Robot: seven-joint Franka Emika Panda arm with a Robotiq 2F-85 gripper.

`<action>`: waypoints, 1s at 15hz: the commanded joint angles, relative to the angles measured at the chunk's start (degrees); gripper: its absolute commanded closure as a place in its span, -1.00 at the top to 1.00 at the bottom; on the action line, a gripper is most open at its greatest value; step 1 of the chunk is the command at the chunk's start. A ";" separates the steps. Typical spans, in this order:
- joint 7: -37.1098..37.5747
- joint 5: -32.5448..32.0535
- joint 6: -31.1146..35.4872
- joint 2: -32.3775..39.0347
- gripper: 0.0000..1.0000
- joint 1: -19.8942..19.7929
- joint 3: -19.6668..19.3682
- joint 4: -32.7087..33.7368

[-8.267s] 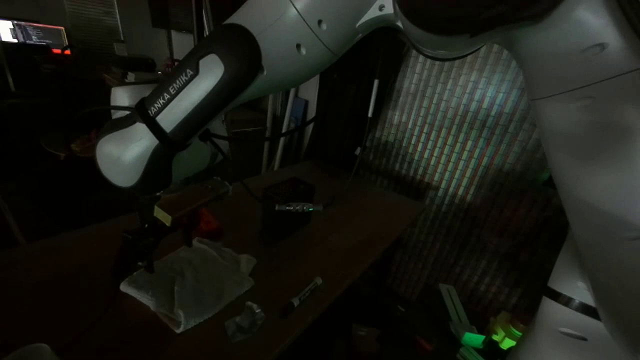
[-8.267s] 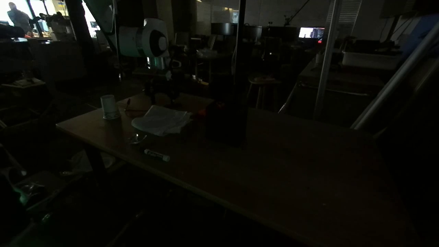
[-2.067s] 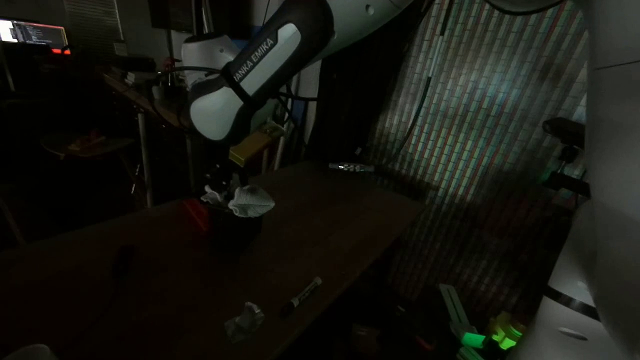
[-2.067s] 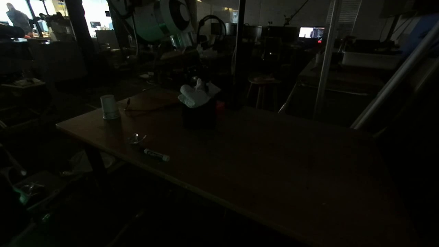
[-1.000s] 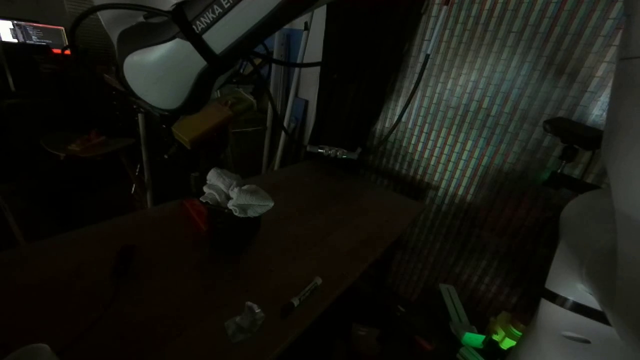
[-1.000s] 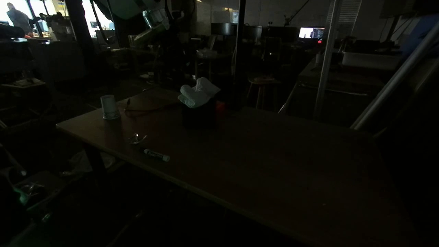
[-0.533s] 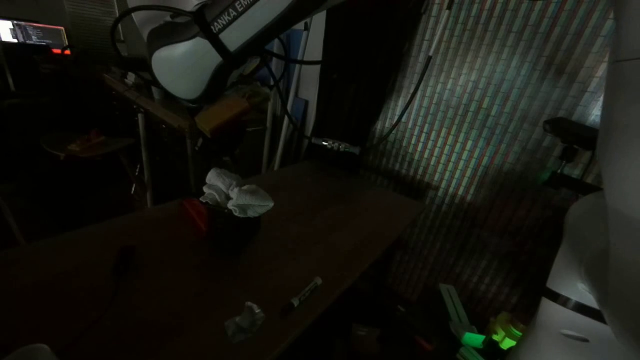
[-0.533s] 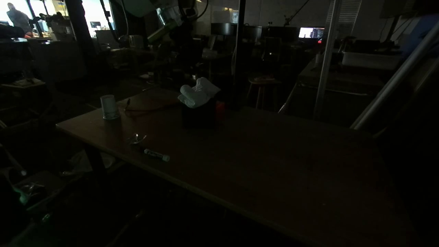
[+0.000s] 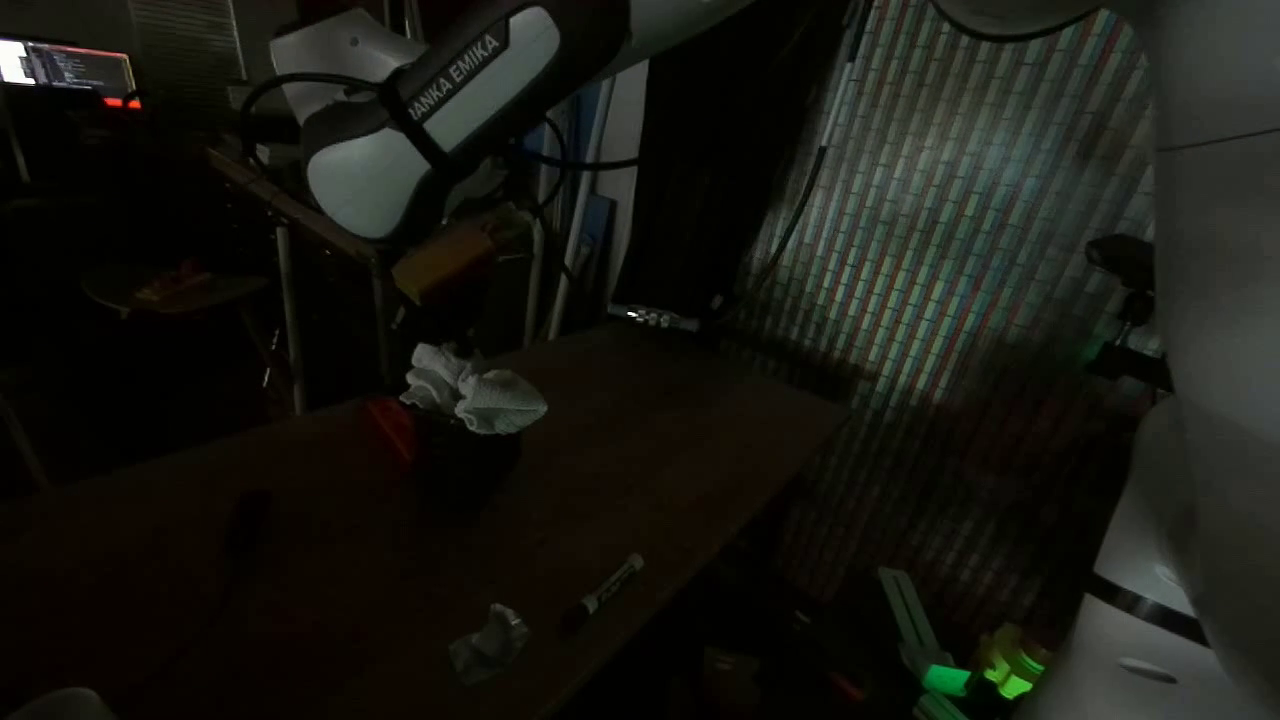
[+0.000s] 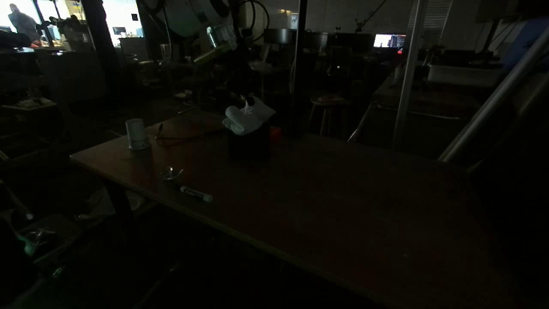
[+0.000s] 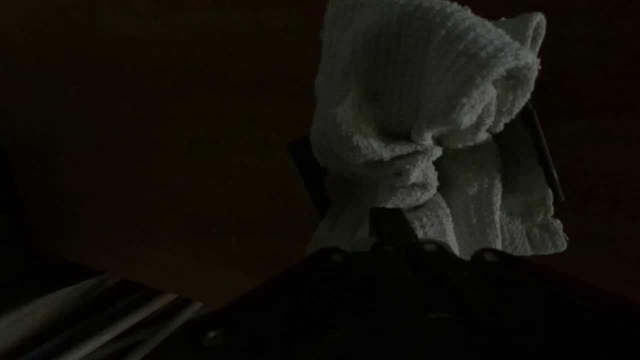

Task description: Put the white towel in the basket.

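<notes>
The towel (image 9: 485, 396) sits bunched in the mouth of the basket (image 10: 248, 148), its folds bulging above the rim and, in both exterior views, reaching a little past it. The hand (image 11: 392, 222) is right over it, clenched, its fingers together in the wrist view; whether any of the towel is pinched between them I cannot tell.

The basket stands on a brown surface (image 9: 660, 450), a red thing (image 9: 392, 428) just beside it. Nearer, by the edge, lie a marker (image 9: 605, 590) and a clear crumpled wrapper (image 9: 490, 645), near each other. A pale cup (image 10: 137, 134) stands farther left in an exterior view, with a thin cord (image 10: 184, 138) between it and the basket.

The room is very dim; a lit screen (image 10: 389, 40) shows far off in both exterior views. In an exterior view a brick-patterned curtain (image 9: 900, 250) takes up the right, and the arm (image 9: 370, 180) bears readable lettering. In an exterior view a figure (image 10: 23, 23) stands far left by bright windows (image 10: 122, 21), and a white bin (image 10: 465, 75) sits far right. Only the wrist view looks down into the towel's folds, dark strips of the basket's edge to left and right.
</notes>
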 commanded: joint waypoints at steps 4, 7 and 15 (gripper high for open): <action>-5.16 5.45 3.15 5.98 -1.00 -1.66 0.23 3.97; -7.62 8.20 4.10 7.18 -1.00 -2.79 0.58 4.52; -15.85 17.17 1.45 8.67 -1.00 -4.53 2.47 3.76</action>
